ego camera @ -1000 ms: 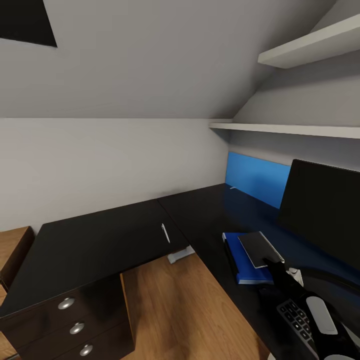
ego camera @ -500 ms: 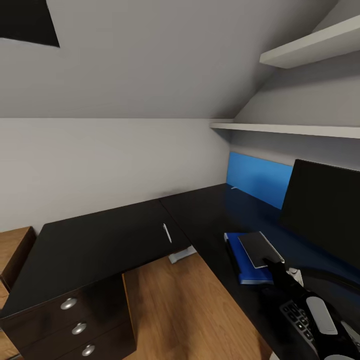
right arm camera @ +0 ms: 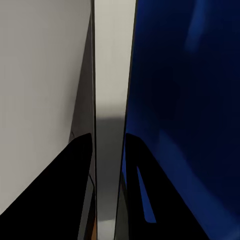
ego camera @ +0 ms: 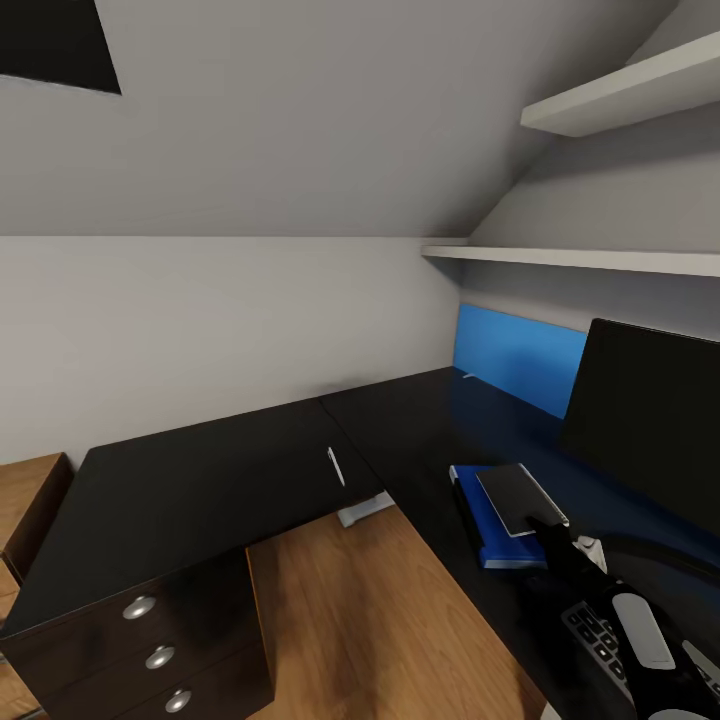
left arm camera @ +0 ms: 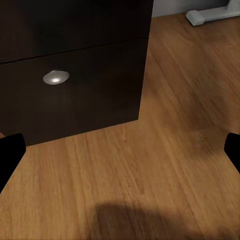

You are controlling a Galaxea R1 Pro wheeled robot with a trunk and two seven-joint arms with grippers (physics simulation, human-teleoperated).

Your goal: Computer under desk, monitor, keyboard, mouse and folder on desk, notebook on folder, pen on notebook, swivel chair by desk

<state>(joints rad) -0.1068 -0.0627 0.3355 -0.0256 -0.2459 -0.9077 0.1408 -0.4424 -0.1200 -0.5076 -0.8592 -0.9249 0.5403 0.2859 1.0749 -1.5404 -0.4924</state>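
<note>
Barely any change: our right gripper point(ego camera: 548, 525) stays clamped on the notebook point(ego camera: 520, 497) above the folder point(ego camera: 487, 520); left gripper point(left arm camera: 120, 150) hangs open; pen point(ego camera: 333, 466) awaits.

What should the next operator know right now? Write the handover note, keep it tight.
Left gripper: open, empty, over the floor by the drawer unit.
Right gripper: fingers shut on the notebook edge.
Notebook is held above the folder, on the desk beside the monitor. Keyboard on desk. Pen lies apart on the desk.
Done: folder on desk.
Left: stack notebook, release, put pen on notebook.
</note>
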